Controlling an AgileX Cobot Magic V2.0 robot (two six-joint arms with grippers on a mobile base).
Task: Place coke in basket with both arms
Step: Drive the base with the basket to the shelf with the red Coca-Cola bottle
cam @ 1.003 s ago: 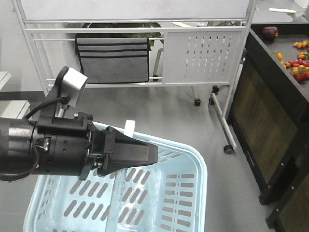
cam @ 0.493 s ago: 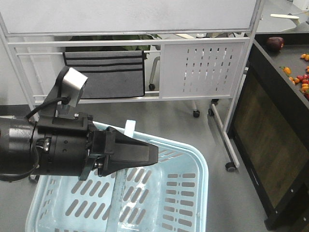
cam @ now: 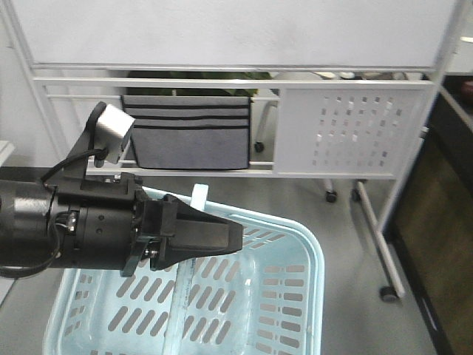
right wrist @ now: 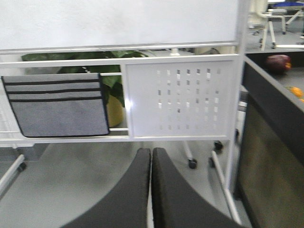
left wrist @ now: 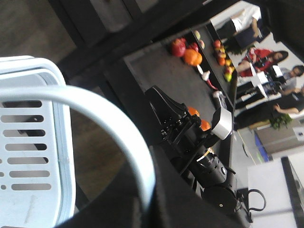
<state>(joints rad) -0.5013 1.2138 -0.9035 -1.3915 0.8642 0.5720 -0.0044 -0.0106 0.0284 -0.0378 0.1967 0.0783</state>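
Claw, left [cam: 236, 238]: black fingers pressed together into one pointed wedge, pinching the thin pale handle [cam: 198, 196], which shows above and below them.
Handle, close up: in the left wrist view it arches right past the lens and runs into the dark claw body.
Basket: pale blue rectangular plastic shopping basket with slotted sides [cam: 316, 255], directly beneath the left claw; whether it hangs or rests on the floor cannot be told.
Left arm: thick black cylindrical wrist [cam: 44, 225], reaching in level from the left edge, with a small silver-faced box [cam: 116, 122] on a bracket above it.
Claw, right [right wrist: 151, 152]: two black fingers closed flat against each other, pointing toward the rack.
Right arm: black arm [left wrist: 209, 166] just beside the table, well apart from the basket.
Rack: white metal frame on castors with a perforated panel [cam: 355, 129], behind the basket; a grey fabric pocket organiser with black stripes [cam: 192, 137] hangs left of the panel.
Table: dark tabletop [left wrist: 166, 76] carrying red and orange fruit [left wrist: 190, 56].
Floor: grey [cam: 347, 222], under the rack.
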